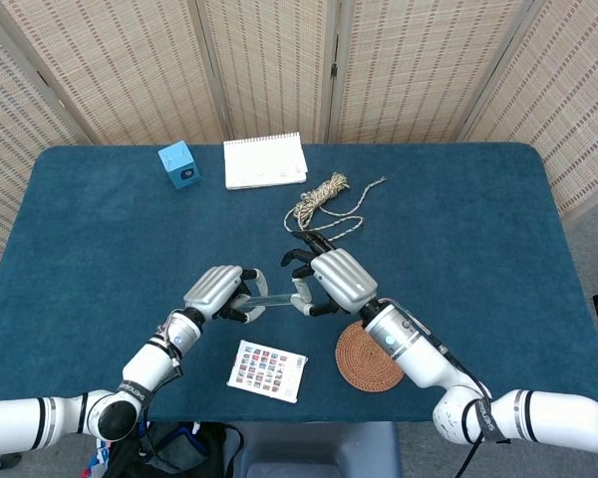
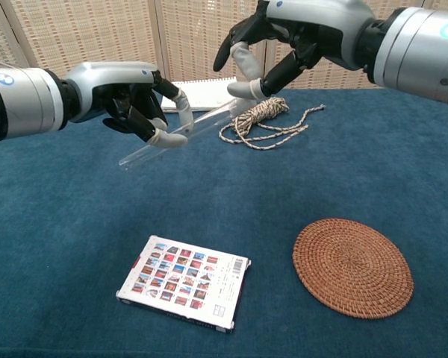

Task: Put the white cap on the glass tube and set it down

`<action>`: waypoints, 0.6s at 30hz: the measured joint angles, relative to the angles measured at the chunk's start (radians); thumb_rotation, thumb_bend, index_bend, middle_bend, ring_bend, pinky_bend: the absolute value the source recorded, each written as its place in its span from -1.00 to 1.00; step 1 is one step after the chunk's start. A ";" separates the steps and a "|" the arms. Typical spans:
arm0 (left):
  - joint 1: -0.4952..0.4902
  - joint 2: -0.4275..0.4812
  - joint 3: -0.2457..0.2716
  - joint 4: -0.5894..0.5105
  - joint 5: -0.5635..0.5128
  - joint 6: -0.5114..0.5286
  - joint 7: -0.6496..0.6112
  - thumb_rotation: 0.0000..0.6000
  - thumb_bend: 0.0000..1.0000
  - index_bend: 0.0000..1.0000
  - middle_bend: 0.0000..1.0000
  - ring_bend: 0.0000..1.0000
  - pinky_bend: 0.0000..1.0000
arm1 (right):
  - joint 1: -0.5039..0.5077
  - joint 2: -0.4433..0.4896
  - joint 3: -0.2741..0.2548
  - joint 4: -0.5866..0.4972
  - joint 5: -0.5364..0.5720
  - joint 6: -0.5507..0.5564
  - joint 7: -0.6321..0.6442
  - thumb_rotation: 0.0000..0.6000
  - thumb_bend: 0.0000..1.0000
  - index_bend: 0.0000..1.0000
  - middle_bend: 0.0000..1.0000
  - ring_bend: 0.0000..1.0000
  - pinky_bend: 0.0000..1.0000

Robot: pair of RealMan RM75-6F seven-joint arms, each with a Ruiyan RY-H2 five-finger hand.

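Nearest on the counter (image 2: 52, 246) lie a picture card (image 2: 185, 281) at 6 o'clock and a woven coaster (image 2: 352, 267) at 4 o'clock. Above them, the left robot hand (image 2: 138, 101) is grasping the glass tube (image 2: 181, 135), held at a slant over the counter's middle. The right robot hand (image 2: 284, 45) pinches at the tube's far end; the white cap cannot be made out. Beyond lie a rope coil (image 1: 324, 194), a notepad (image 1: 265, 160) at 12 o'clock and a blue cube (image 1: 178, 164) at 11.
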 measured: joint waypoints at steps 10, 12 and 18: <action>0.000 -0.004 0.030 0.033 0.006 0.016 0.050 1.00 -0.18 0.09 0.94 0.98 1.00 | -0.017 0.020 0.001 -0.006 0.004 0.018 0.013 1.00 -0.45 0.13 -0.52 -1.00 -1.00; -0.001 -0.010 0.040 0.049 0.006 0.023 0.072 1.00 -0.18 0.09 0.94 0.98 1.00 | -0.026 0.030 0.000 -0.009 0.002 0.025 0.016 1.00 -0.45 0.13 -0.52 -1.00 -1.00; -0.010 -0.034 0.074 0.107 -0.004 0.049 0.168 1.00 -0.18 0.08 0.94 0.98 1.00 | -0.056 0.066 -0.005 -0.017 -0.004 0.053 0.027 1.00 -0.45 0.13 -0.52 -1.00 -1.00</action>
